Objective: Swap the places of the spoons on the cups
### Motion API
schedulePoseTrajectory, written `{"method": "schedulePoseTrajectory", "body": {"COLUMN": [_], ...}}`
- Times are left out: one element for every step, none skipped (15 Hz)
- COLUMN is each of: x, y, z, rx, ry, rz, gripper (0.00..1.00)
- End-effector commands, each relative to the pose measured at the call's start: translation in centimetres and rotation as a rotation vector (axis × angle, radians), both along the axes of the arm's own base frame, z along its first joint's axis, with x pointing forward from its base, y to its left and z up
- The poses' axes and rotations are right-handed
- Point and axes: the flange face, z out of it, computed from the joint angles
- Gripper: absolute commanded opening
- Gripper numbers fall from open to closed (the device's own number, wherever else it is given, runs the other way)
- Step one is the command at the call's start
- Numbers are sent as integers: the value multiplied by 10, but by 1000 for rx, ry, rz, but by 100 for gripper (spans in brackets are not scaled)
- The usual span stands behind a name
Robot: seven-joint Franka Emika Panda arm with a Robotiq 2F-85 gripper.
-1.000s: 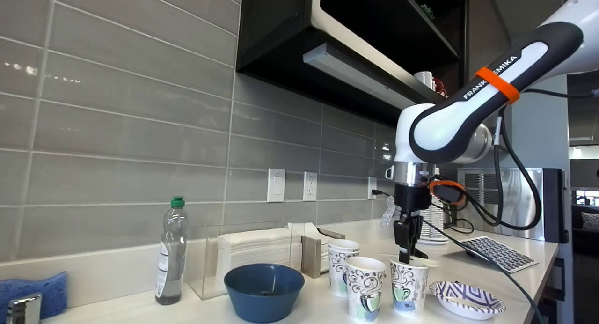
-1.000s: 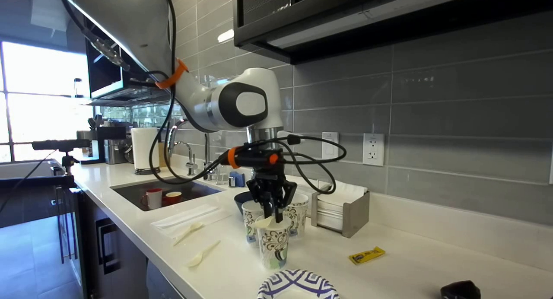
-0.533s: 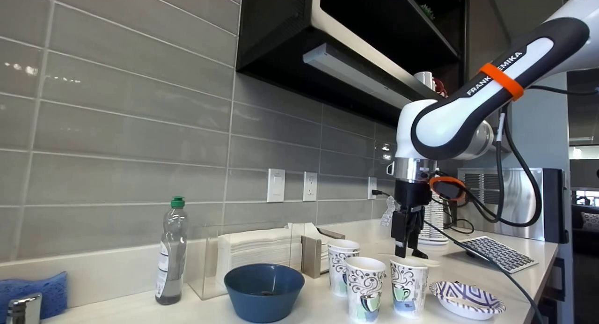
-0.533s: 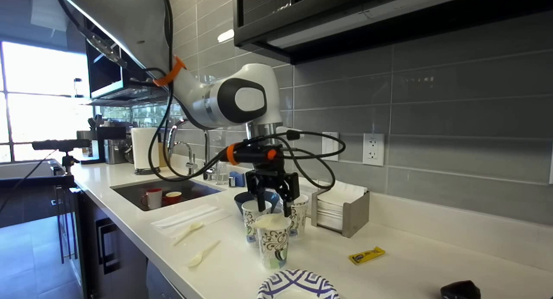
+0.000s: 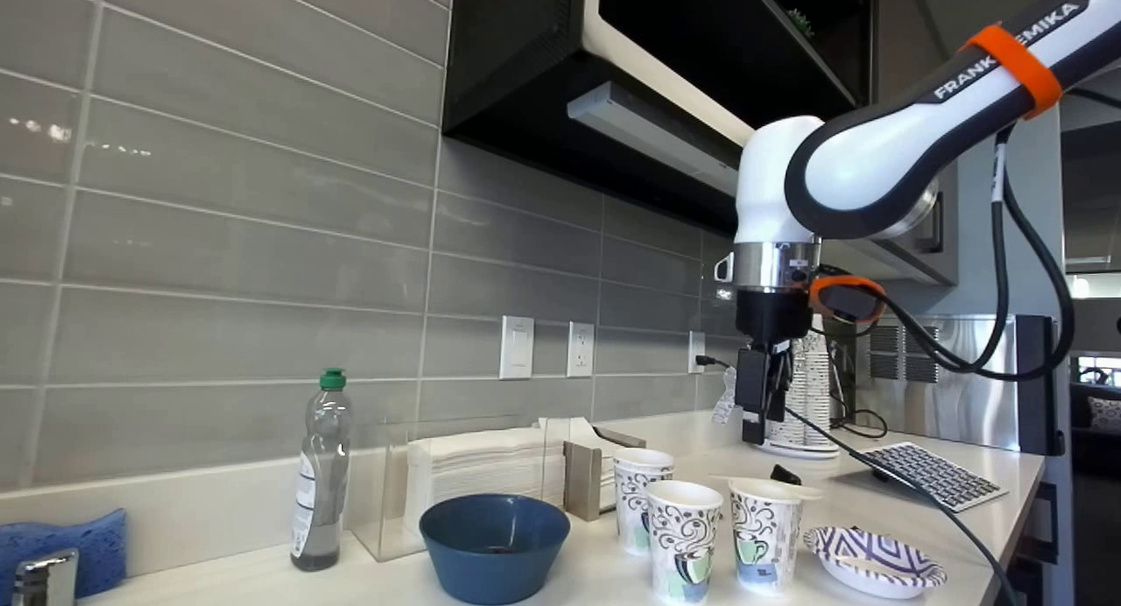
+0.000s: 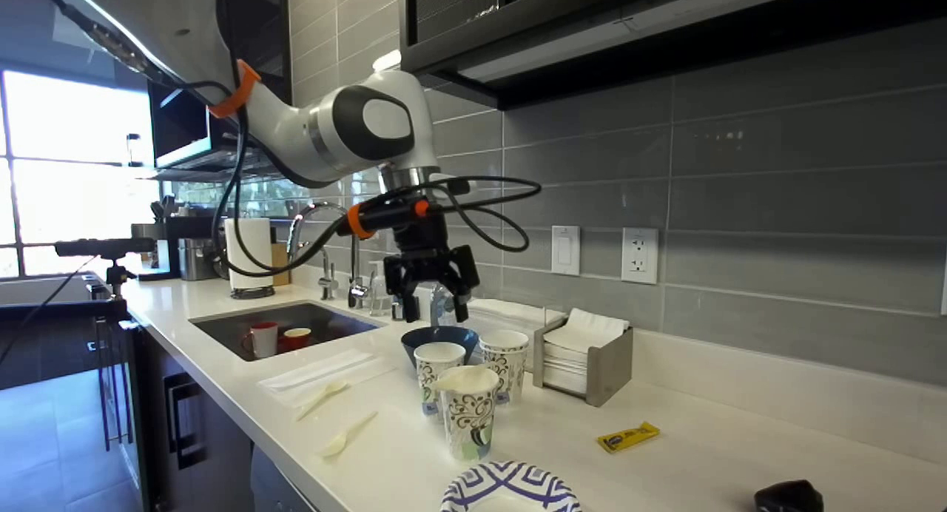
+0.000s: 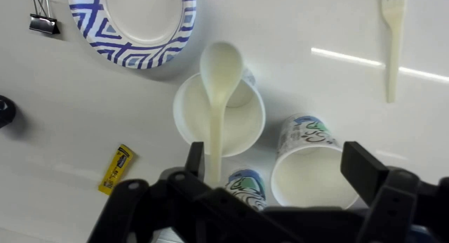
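A pale spoon (image 7: 216,106) lies across the mouth of the nearest patterned cup (image 6: 470,423), its bowl jutting past the rim. In the wrist view its handle end shows beside my left finger (image 7: 195,158), apart from it in height. Two more stacks or cups, a patterned cup (image 6: 438,360) and another cup (image 6: 506,349), stand close behind with no spoon seen on them. My gripper (image 6: 435,316) hangs well above the cups, open and holding nothing. In the other camera's picture it also appears high over the spoon's cup (image 5: 764,536).
Two pale utensils (image 6: 349,434) lie near the counter's front edge; the wrist view shows a fork (image 7: 393,35). A patterned plate (image 7: 87,11), blue bowl (image 5: 495,545), napkin holder (image 6: 610,364), yellow packet (image 6: 627,438) and binder clip (image 7: 44,23) surround the cups. A cabinet (image 5: 525,63) overhangs.
My gripper has opened and let go of the spoon, which stays on the cup. The arm has risen and drawn away from the cups.
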Motion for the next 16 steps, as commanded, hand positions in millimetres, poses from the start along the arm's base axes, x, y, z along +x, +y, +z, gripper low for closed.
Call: {"method": "schedulePoseTrajectory", "body": {"x": [-24,-28,-30,-20,-23,-25,-25,-25,-25,-24,-23,-24,-24,-27,-29,-32], "y": [48,61,68,57,67,72,73,72,71,71,77,83,91,98,105,112], "z": [8,5,4,5,4,2,1,1,1,-8,-15,-22,-29,-37,-45,-52], "rx": [-7,-18,-81,-36,-47,-52,-54,-55,-55,-34,-5,17,43,67,88,107], "ry": [55,81,81,69,78,81,83,84,84,102,109,120,130,152,169,186], "rz": [63,84,110,94,107,115,117,116,114,117,142,163,189,213,232,246], "gripper": [100,100,100,100,100,100,100,100,100,100,100,100,100,100,100,100]}}
